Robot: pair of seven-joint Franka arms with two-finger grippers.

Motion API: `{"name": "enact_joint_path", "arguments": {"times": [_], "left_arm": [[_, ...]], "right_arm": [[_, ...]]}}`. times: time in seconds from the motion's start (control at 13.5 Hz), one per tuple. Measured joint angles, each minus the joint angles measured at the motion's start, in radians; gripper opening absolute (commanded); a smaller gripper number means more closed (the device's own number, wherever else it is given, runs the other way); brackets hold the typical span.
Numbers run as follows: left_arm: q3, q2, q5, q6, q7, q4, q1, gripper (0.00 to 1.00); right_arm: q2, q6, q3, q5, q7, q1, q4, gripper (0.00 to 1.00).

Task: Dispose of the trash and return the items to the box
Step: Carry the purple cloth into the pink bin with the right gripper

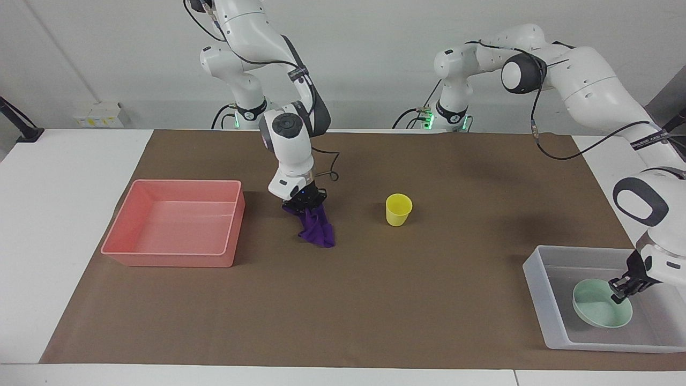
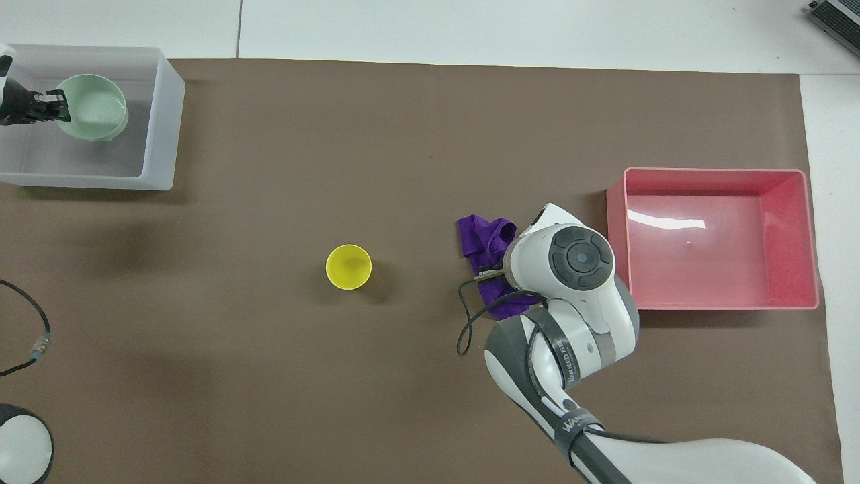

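The right gripper (image 1: pixel 305 205) has its jaws clamped on the upper folds of the small deep-purple wrinkled cloth rag (image 1: pixel 317 229), which hangs from them with its lower end touching the brown paper mat (image 1: pixel 375 300) that covers the tabletop. In the overhead view the rag (image 2: pixel 485 243) shows partly from under the right arm's white wrist. It lies between the pink rectangular plastic tray (image 1: pixel 128 228), which sits toward the right arm's end of the tabletop, and the small yellow plastic cup (image 1: pixel 399 209), which stands upright near the middle of the mat, well apart from both.

The left gripper (image 1: pixel 621 287) has its jaws together on the rim of the shallow pale mint-green round bowl (image 1: pixel 597 306), at the edge of the bowl toward the left arm's end of the tabletop. The bowl sits low inside the shallow rectangular translucent grey-white plastic box (image 1: pixel 541 300); whether it rests fully on the floor of the box I cannot tell. From overhead the left gripper (image 2: pixel 48 107) shows at the bowl's (image 2: pixel 94 115) rim, and the box (image 2: pixel 158 134) lies at the left arm's end of the mat, farther from the robots than the cup (image 2: pixel 348 267) and the pink tray (image 2: pixel 715 306).
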Motion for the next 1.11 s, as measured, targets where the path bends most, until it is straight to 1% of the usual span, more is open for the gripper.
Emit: {"name": "enact_joint_path", "arguments": {"times": [0.22,0.3,0.37,0.44,0.52,0.59,0.74,0.89,0.96,1.03,1.11], "left_arm": [[0.0,0.005,0.0,0.014,0.0,-0.024,0.011,0.0],[0.0,0.005,0.0,0.027,0.0,-0.03,0.015,0.09],[0.0,0.005,0.0,0.04,0.0,-0.033,0.016,0.31],[-0.001,0.005,0.0,0.053,0.0,-0.033,0.016,0.48],[-0.002,0.005,0.001,0.056,0.001,-0.033,0.015,0.48],[-0.003,0.004,0.001,0.057,0.001,-0.033,0.015,0.5],[-0.005,-0.001,0.001,0.059,0.005,-0.031,0.013,0.7],[-0.009,-0.031,0.002,0.054,0.028,-0.03,0.01,0.83],[-0.011,-0.055,0.002,0.04,0.047,-0.03,0.009,0.92],[-0.014,-0.082,0.002,0.016,0.063,-0.031,0.008,0.99],[-0.017,-0.111,0.002,-0.003,0.075,-0.039,0.002,1.0]], "right_arm": [[-0.037,-0.053,-0.003,0.0,0.066,-0.002,0.033,0.0],[-0.056,-0.08,-0.004,0.0,0.082,-0.006,0.046,0.0],[-0.078,-0.112,-0.005,0.0,0.091,-0.015,0.061,0.0],[-0.102,-0.152,-0.005,0.0,0.094,-0.029,0.078,0.0],[-0.124,-0.194,-0.006,0.0,0.094,-0.045,0.097,0.0],[-0.144,-0.238,-0.006,0.0,0.094,-0.06,0.119,0.0],[-0.173,-0.326,-0.007,-0.001,0.094,-0.09,0.173,0.0],[-0.198,-0.396,-0.009,-0.002,0.094,-0.128,0.218,0.0],[-0.215,-0.421,-0.01,-0.003,0.093,-0.15,0.23,0.0],[-0.233,-0.439,-0.011,-0.005,0.089,-0.174,0.236,0.0],[-0.252,-0.457,-0.011,-0.006,0.076,-0.201,0.238,0.0]]}}
